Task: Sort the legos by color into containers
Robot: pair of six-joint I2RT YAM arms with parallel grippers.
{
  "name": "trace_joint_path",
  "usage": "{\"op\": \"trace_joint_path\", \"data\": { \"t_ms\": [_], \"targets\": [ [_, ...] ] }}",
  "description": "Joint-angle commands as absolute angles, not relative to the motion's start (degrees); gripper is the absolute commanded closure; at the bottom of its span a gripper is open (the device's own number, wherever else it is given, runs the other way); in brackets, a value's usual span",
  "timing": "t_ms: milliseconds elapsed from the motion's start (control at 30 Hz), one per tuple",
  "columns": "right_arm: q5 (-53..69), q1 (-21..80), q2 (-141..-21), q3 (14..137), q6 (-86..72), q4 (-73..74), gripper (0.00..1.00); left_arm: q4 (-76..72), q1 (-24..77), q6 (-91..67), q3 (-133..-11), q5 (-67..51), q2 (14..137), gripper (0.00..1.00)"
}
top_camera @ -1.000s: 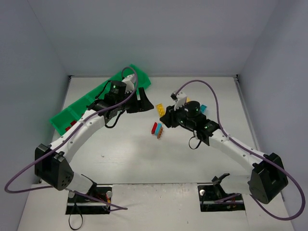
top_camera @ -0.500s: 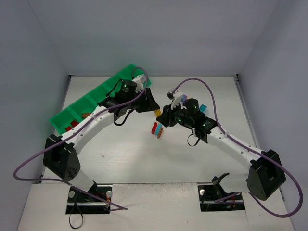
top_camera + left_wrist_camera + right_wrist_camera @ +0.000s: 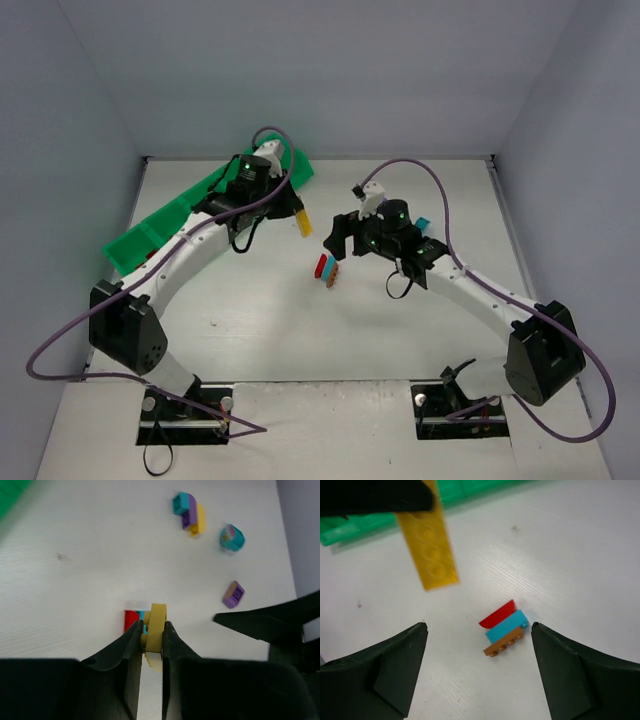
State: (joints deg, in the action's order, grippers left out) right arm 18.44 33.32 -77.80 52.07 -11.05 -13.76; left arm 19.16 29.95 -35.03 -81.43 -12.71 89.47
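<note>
Your yellow plate [image 3: 302,223] sits lifted just beside the red-blue-brown stack [image 3: 327,268], on the stack's green tray [image 3: 170,215] side, left gripper [image 3: 152,630] clamped tight on its end, right gripper [image 3: 479,627] over that same stack, jaws spread wide and empty.

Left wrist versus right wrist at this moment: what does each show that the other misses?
Left wrist only: a teal-purple-yellow cluster, a teal piece, a purple brick. Right wrist only: the studded face of the yellow plate and the brown layer of the stack. Both: that plate in the left gripper, plus the stack's red and blue.
</note>
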Motion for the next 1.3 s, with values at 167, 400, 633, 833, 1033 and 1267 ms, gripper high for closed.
{"op": "trace_joint_path", "data": {
  "t_ms": [167, 400, 633, 833, 1033, 1267],
  "targets": [
    [-9.37, 25.76, -74.27, 54.93, -24.07, -0.83, 0.14, 20.04, 15.67, -27.87, -87.53, 8.32, 91.83, 1.00],
    [-19.67, 20.74, -72.16, 52.12, -34.44, 10.80, 0.15, 19.51, 8.97, -24.70, -93.50, 15.02, 99.83, 1.00],
    [-21.97, 18.20, -71.63, 50.10, -41.65, 17.04, 0.14, 19.69, 5.72, -23.73, -97.38, 17.32, 108.27, 0.94],
    [-20.31, 15.12, -73.47, 48.43, -44.30, 17.58, 0.14, 20.30, 5.01, -23.03, -101.59, 16.08, 112.93, 0.72],
    [-17.58, 12.31, -78.65, 48.34, -45.44, 17.58, 0.16, 21.61, 4.92, -24.08, -101.51, 14.86, 111.02, 0.44],
    [-14.42, 12.22, -86.21, 50.10, -46.58, 16.18, 0.20, 24.08, 5.71, -26.80, -97.66, 10.38, 102.40, 0.37]
  ]
}}
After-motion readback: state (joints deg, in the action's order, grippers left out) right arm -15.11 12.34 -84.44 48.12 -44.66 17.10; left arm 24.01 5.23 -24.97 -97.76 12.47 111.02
